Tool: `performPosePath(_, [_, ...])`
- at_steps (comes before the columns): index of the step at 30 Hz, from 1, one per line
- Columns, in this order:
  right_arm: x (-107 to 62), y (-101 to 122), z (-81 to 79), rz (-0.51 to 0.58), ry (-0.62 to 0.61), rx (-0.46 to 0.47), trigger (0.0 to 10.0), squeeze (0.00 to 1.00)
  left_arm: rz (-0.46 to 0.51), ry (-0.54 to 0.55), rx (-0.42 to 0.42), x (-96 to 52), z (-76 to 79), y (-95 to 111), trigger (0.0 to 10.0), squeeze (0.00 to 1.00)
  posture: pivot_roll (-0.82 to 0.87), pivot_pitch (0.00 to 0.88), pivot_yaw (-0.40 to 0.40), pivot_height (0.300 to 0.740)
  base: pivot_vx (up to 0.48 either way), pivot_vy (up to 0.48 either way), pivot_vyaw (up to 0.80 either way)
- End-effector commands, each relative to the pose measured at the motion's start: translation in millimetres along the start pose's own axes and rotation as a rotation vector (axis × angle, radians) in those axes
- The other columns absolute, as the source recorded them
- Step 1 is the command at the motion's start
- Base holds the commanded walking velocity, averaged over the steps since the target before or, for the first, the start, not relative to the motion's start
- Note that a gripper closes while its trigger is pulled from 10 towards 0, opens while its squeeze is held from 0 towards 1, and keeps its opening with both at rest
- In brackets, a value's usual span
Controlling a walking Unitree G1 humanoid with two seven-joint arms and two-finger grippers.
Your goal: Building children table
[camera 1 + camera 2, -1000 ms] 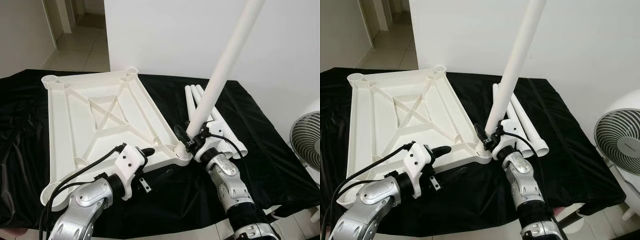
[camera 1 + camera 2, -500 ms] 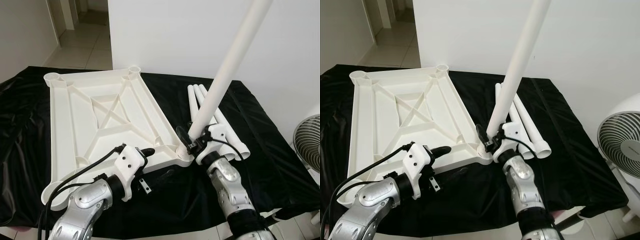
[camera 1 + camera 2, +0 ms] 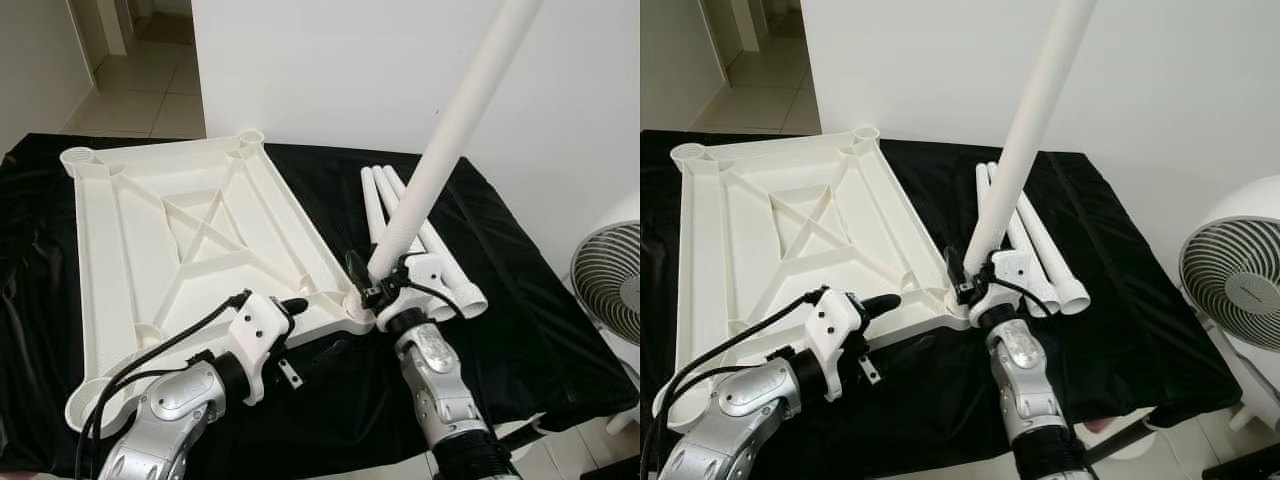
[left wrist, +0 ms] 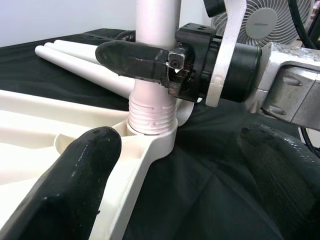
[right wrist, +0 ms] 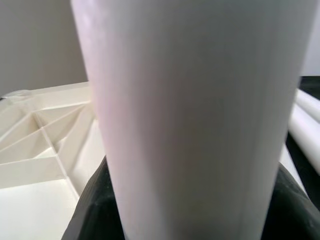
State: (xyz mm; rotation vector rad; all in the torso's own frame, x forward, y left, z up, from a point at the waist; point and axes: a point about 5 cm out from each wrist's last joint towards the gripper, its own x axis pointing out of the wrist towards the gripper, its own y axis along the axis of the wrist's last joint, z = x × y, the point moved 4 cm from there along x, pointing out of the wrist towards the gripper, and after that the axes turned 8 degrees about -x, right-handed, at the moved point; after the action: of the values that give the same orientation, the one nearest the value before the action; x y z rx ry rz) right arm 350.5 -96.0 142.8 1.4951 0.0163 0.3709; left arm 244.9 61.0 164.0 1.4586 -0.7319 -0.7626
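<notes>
Right gripper (image 3: 372, 283): clamped on the white leg tube (image 3: 450, 136) just above its threaded end, which is seated in the near right corner socket (image 4: 150, 137) of the upturned white tabletop (image 3: 190, 250); the tube is held tilted. Left gripper (image 3: 300, 330): fingers (image 4: 85, 170) spread apart at the tabletop's near edge, beside that socket. Three spare leg tubes (image 3: 400, 215) are laid on the black cloth (image 3: 520, 300). A fan (image 3: 1230, 290) is stood at the right.
</notes>
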Motion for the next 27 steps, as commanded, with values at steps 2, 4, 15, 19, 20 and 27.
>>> performPosePath(2, [-20.0,-55,16.2,-0.246,-0.149,-0.025,10.0,0.00,0.010,0.054,-0.005,0.6,-0.3,2,10.0,0.00,0.09,0.105,-0.059,0.740,0.000,0.000,0.00])
performPosePath(4, [-19.4,-56,16.9,-0.251,-0.169,-0.031,10.0,0.00,0.010,0.054,-0.006,0.8,0.1,2,10.0,0.00,0.09,0.105,-0.059,0.740,0.000,0.000,0.00])
performPosePath(15, [-15.5,-58,16.3,-0.271,-0.274,-0.002,10.0,0.00,0.011,0.056,-0.009,0.9,2.0,1,10.0,0.00,0.10,0.102,-0.072,0.740,0.000,0.000,0.00])
performPosePath(19, [-13.7,-57,18.5,-0.275,-0.324,0.000,10.0,0.00,0.011,0.057,-0.010,0.9,2.3,1,10.0,0.00,0.10,0.100,-0.073,0.740,0.000,0.000,0.00])
performPosePath(20, [-10.6,-57,19.3,-0.280,-0.356,0.012,10.0,0.00,0.012,0.058,-0.011,0.7,2.6,2,10.0,0.00,0.10,0.101,-0.073,0.740,0.000,0.000,0.00])
performPosePath(27, [-4.6,-56,25.2,-0.280,-0.415,-0.009,10.0,0.00,0.013,0.057,-0.012,0.2,3.4,2,10.0,0.00,0.11,0.106,-0.071,0.740,0.000,0.000,0.00])
